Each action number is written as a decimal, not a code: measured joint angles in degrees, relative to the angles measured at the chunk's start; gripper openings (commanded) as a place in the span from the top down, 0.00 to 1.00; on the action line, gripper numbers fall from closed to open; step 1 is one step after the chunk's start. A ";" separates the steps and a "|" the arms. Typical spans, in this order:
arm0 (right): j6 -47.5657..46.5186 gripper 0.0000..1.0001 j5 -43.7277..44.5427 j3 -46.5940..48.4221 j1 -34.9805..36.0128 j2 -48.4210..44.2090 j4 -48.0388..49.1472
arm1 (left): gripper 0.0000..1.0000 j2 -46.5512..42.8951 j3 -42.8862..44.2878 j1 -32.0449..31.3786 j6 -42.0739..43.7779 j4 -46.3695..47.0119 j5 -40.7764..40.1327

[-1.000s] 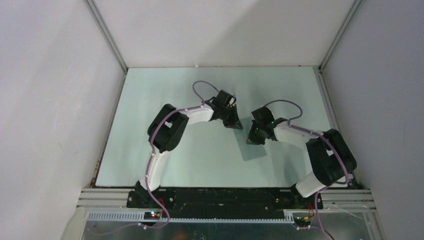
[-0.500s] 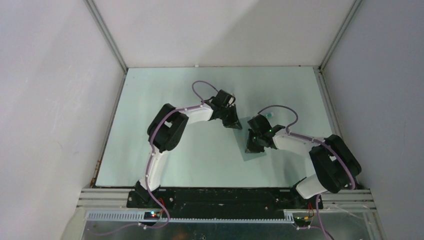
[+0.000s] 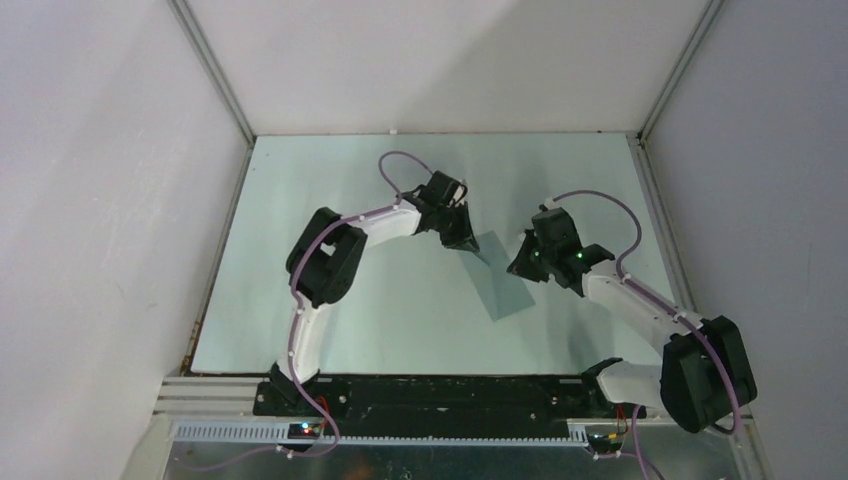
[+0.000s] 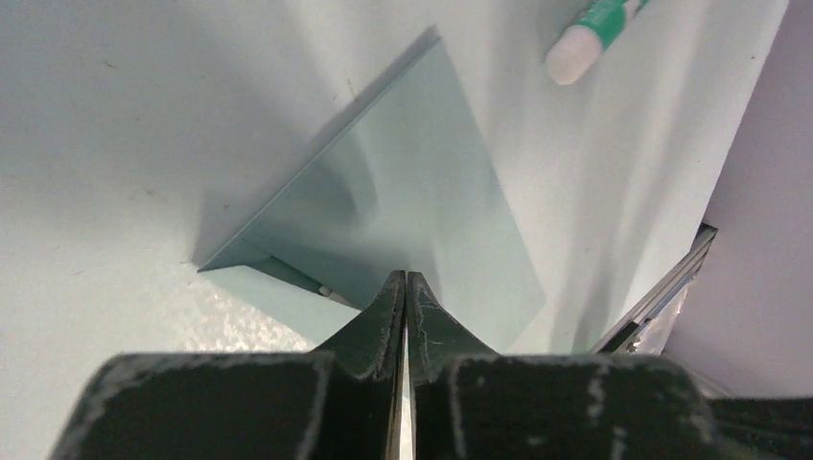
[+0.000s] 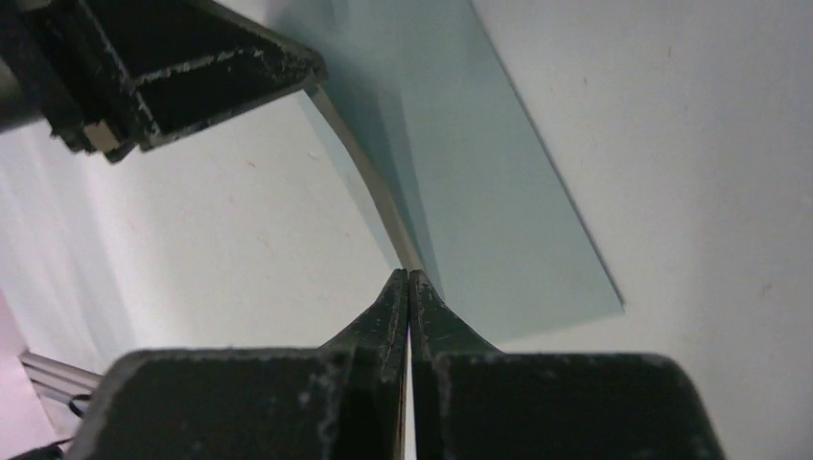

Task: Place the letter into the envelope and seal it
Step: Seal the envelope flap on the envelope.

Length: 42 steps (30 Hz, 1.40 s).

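- Watching from above: the envelope point(image 3: 497, 282) lies on the counter point(image 3: 330, 200) between the two arms, with one long edge lifted a little.
- There's no loose letter anywhere I can see. A thin tan strip point(image 5: 369, 187) runs along that raised edge in the right wrist view, so my guess is the letter's already tucked inside.
- Sealing looks like it's still to do. The glue stick point(image 4: 587, 38) lies by itself just past the envelope's far corner.
- The left jaws are clenched tight with their tips right at the envelope, but I can't tell if they're pinching paper. The right jaws are clenched too, on nothing, just beside the envelope.
- Versus a second ago, the right arm point(image 3: 640, 305) has swung off the envelope toward the right and its elbow has dropped toward the near edge. More of the envelope shows now, and the left arm has barely shifted.
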 measured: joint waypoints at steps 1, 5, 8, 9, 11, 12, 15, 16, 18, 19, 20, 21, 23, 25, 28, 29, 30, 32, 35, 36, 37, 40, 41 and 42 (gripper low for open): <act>0.35 1.00 0.02 0.42 -1.01 -0.02 1.03 | 0.93 -0.63 0.57 0.15 0.74 -1.05 -0.35; 0.44 1.00 -0.33 1.79 -0.72 2.71 3.19 | 0.92 -3.91 1.99 1.14 2.43 -2.84 -1.40; 0.46 1.00 -1.18 2.78 0.17 7.17 5.09 | 0.93 -6.40 2.10 2.32 3.06 -2.95 -1.44; 0.52 1.00 -1.55 2.93 0.39 8.55 5.40 | 0.93 -6.95 2.10 2.62 3.15 -2.93 -1.44; 0.66 1.00 -2.12 2.95 0.87 10.05 5.64 | 0.94 -7.91 1.86 3.21 3.19 -2.75 -1.42; 0.68 1.00 -2.34 2.95 1.20 10.23 5.60 | 0.93 -8.44 1.27 3.50 3.19 -2.29 -1.44; 0.63 1.00 -2.60 3.08 2.32 10.14 6.14 | 0.94 -11.15 -3.30 3.96 3.15 -1.42 -1.51; 0.63 1.00 -2.64 3.08 2.78 10.14 6.34 | 0.94 -12.22 -5.05 3.96 3.17 -1.29 -1.53; 0.66 1.00 -2.71 3.10 3.52 10.14 6.47 | 0.94 -13.94 -8.17 3.89 3.19 -1.14 -1.46; 0.74 1.00 -2.58 3.10 3.93 10.14 6.47 | 0.95 -14.47 -9.18 3.80 3.19 -1.09 -1.40; 0.83 1.00 -2.45 3.10 4.20 10.14 6.43 | 0.95 -14.73 -10.01 3.69 3.21 -1.01 -1.18; 0.87 1.00 -2.29 3.10 4.50 10.14 6.47 | 0.95 -14.73 -10.56 3.52 3.19 -0.96 -0.98; 0.90 1.00 -1.90 3.10 5.03 10.14 6.47 | 0.96 -14.40 -10.99 3.06 3.19 -0.83 -0.33; 0.92 1.00 -1.66 3.15 5.16 10.14 6.60 | 0.96 -13.44 -10.97 2.29 3.17 0.37 0.37; 1.07 1.00 -0.81 4.02 5.18 11.02 6.75 | 0.96 -10.32 -9.70 1.05 3.13 1.70 1.40; 1.09 1.00 -0.46 4.66 4.96 12.02 6.97 | 0.96 -8.94 -8.90 0.76 3.10 1.77 1.62; 1.16 1.00 -0.31 5.38 4.76 13.33 7.39 | 0.96 -7.69 -8.00 0.52 3.13 1.79 1.66; 1.29 1.00 0.02 6.29 3.98 16.22 8.24 | 0.96 -4.72 -5.40 0.07 3.17 1.51 1.77; 1.38 1.00 0.31 6.69 2.21 20.76 9.03 | 0.96 -1.46 -2.32 -0.02 3.23 1.14 1.79; 1.40 1.00 0.55 6.75 1.70 22.18 9.03 | 0.96 -0.48 -1.31 -0.02 3.23 0.90 1.79; 1.49 1.00 0.68 6.88 1.27 23.65 8.98 | 0.96 0.26 -0.61 -0.02 3.23 0.68 1.79; 1.64 1.00 1.11 8.44 0.96 25.27 9.40 | 0.96 2.19 0.57 0.00 3.23 0.59 1.81; 1.64 1.00 1.11 8.90 0.96 25.73 9.40 | 0.96 2.49 0.59 0.04 3.15 0.72 2.08; 1.64 1.00 1.07 9.27 0.96 26.10 9.51 | 0.96 2.56 0.66 0.13 3.17 0.72 2.27</act>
